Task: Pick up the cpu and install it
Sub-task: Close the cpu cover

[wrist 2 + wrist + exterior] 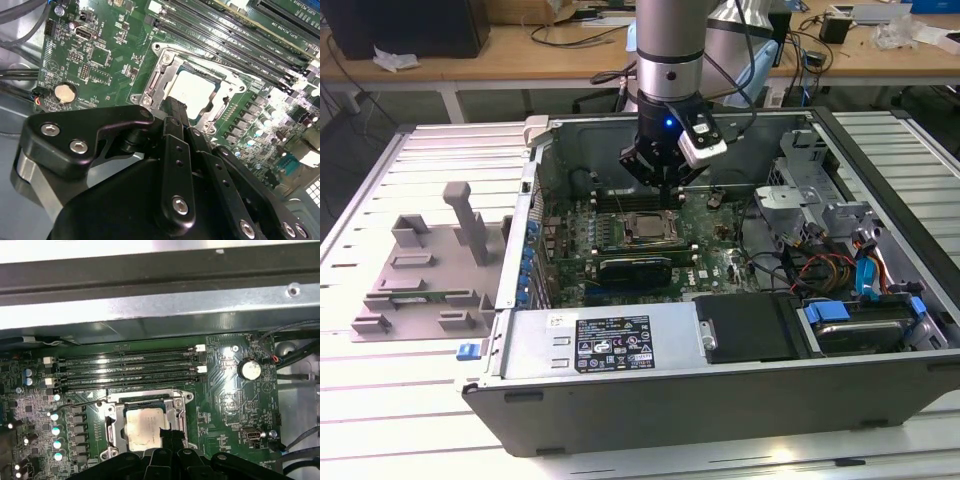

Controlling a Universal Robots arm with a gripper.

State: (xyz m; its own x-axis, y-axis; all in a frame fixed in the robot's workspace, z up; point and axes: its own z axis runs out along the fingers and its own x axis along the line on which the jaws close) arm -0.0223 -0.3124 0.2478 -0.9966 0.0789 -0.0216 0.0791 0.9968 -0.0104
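Inside the open computer case [720, 400] on the slatted desk [380, 420], we see the cpu [646, 226] lying flat in the metal-framed socket [642, 243] of the green motherboard [715, 250], its pale silver top facing up. The tool [663, 185] hangs just above the socket's far edge. In both wrist views the tool [176, 107] [170, 435] looks pressed together into a single dark tip with nothing pinched in it. That tip overlaps one edge of the cpu [192, 90] [142, 427], and we cannot tell whether it touches the chip. The socket frame [160, 80] [112, 425] rings the chip on all sides. Just beyond it run the long black memory slots [130, 372] [235, 35], and a row of small capacitors [55, 430] stands beside it. A round coin battery [249, 369] [63, 92] sits well apart from it on the board. Crowding the case in the exterior view are the power supply [610, 340] along the near wall and a bundle of coloured cables [820, 270] towards the exterior view's right. Grey plastic fixture blocks [430, 270] stand outside the case on the exterior view's left.
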